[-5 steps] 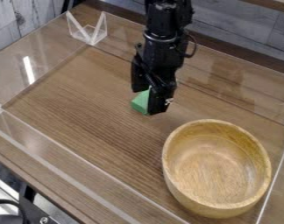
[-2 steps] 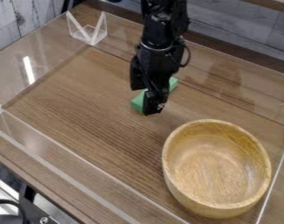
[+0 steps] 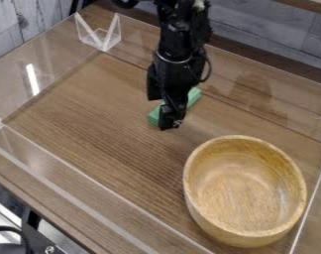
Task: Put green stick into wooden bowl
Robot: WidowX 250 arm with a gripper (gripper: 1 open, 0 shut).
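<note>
Tan wood forms the bowl (image 3: 244, 235), nearest the camera at lower right in the view. Beyond it, up and to the left, the green stick (image 3: 158, 118) lies on the table (image 3: 90, 124), outside the bowl and well short of the rim. Its long axis runs diagonally, from near left to far right. The claw (image 3: 164, 107) is released, fingers spread, positioned over the stick; one finger stands at each long side, so the closing line appears to cross the long axis. Height clearance cannot be confirmed. Judged next step: verify straddle, lower if required, then close. Compared with the earliest frame, the stick's far end is now exposed beside the claw; bowl position is unchanged.
</note>
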